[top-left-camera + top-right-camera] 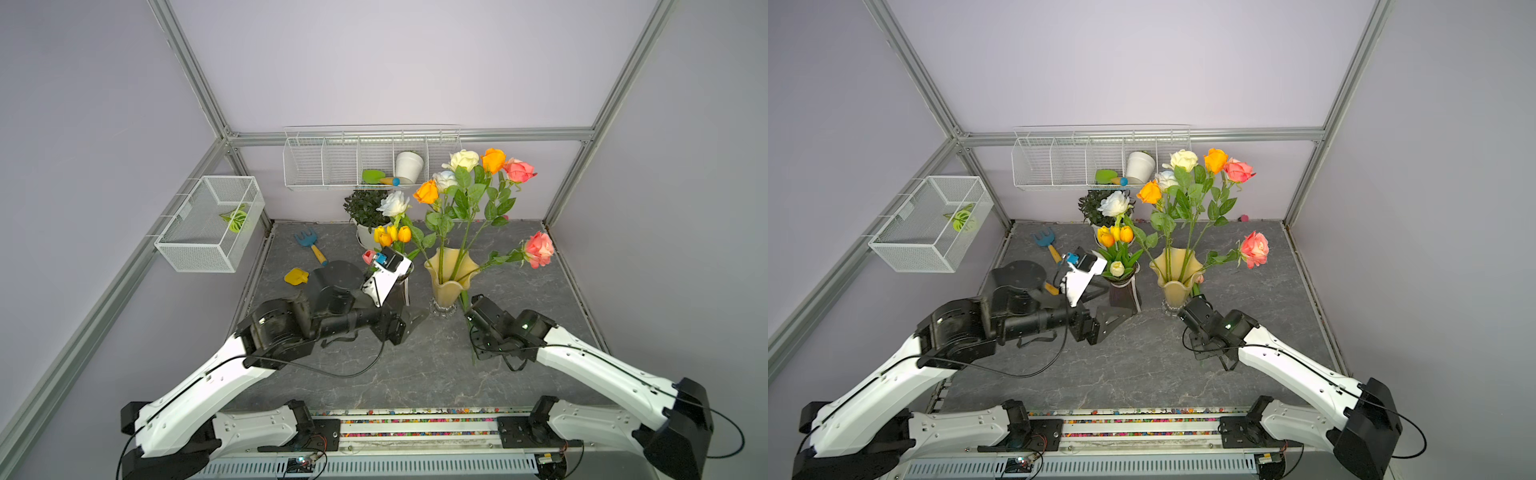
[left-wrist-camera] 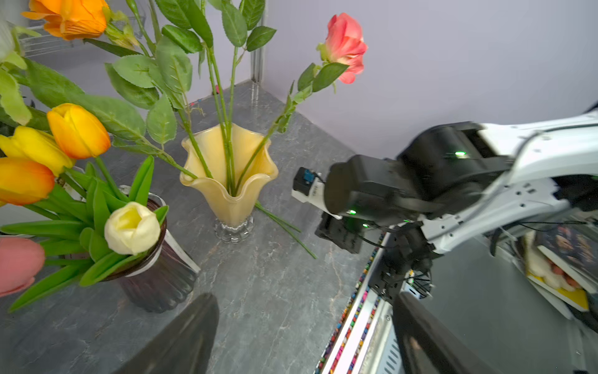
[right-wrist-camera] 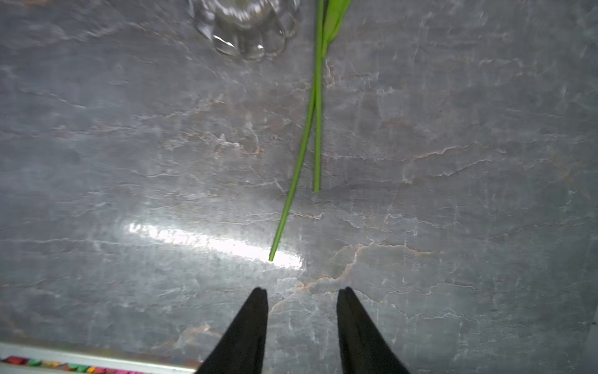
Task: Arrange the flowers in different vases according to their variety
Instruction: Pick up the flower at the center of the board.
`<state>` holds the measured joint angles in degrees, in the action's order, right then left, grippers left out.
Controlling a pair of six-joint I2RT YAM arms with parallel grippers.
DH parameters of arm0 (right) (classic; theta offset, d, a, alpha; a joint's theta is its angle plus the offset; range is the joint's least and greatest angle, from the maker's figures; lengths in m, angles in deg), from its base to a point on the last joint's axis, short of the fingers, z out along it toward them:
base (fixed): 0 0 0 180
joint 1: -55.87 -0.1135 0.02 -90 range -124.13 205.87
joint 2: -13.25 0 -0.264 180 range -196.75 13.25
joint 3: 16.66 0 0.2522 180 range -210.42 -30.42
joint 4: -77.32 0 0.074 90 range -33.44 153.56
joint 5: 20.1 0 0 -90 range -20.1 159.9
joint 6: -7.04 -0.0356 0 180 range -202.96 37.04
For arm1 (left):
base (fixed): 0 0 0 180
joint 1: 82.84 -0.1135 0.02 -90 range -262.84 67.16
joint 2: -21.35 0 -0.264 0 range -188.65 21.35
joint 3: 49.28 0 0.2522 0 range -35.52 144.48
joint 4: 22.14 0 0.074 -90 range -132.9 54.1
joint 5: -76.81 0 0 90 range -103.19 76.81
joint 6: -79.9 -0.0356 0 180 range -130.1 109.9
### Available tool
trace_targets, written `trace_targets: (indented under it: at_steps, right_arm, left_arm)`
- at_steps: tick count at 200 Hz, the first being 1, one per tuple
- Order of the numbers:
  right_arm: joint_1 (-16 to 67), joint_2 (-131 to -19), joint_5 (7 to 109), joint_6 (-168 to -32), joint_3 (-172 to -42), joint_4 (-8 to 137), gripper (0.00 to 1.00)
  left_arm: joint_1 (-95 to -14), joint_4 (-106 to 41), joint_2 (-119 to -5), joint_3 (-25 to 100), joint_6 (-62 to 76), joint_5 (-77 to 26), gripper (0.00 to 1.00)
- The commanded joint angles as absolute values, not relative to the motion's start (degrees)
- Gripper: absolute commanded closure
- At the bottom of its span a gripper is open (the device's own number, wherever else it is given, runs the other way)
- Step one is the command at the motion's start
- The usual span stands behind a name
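A pale yellow vase (image 1: 451, 282) (image 2: 226, 194) holds several roses: cream (image 1: 464, 160), orange (image 1: 493, 160), pink (image 1: 538, 249). The dark purple vase (image 1: 1123, 295) (image 2: 158, 281) holds tulips, yellow and orange (image 1: 390, 235), cream (image 1: 1117, 268) and pink (image 1: 368, 255). Two loose green flower stems (image 3: 310, 129) (image 2: 284, 226) lie on the table by the yellow vase's clear base; their blooms are mostly hidden. My right gripper (image 3: 302, 291) hovers open just short of the stem ends, nothing between its fingers. My left gripper (image 2: 304, 311) (image 1: 411, 320) stands wide open and empty in front of the purple vase.
A dark-leaved potted plant (image 1: 365, 208) stands behind the purple vase. A blue rake (image 1: 309, 243) and a yellow scoop (image 1: 296, 276) lie at the left. A wire shelf (image 1: 324, 162) with a white pot (image 1: 409, 166) hangs on the back wall, a mesh basket (image 1: 208, 224) on the left wall.
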<state>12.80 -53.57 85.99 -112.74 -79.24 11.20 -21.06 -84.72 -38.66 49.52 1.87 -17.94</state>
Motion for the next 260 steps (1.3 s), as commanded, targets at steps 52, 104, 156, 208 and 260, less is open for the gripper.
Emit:
trace_targets:
  at_steps: [52,104,156,208,260]
  right_arm:
    - [21.06,-67.15,82.22,-108.54,-74.26,32.8,0.65]
    - [23.17,-72.01,83.84,-108.83,-74.41,34.52,0.68]
    - [23.57,-71.76,84.4,-110.16,-73.93,33.42,0.69]
    - [23.58,-74.94,85.4,-111.9,-73.87,32.97,0.7]
    - [23.7,-81.71,85.72,-110.56,-79.82,31.1,0.72]
  left_arm:
    - [-20.79,-94.42,-39.26,49.22,3.45,-18.74,0.12]
    - [-20.8,-94.06,-39.17,48.39,2.65,-16.49,0.12]
    - [-20.84,-91.82,-37.28,48.09,1.9,-16.18,0.12]
    - [-20.86,-91.32,-37.0,47.41,1.24,-14.87,0.12]
    - [-20.8,-91.49,-37.31,47.29,0.71,-13.94,0.11]
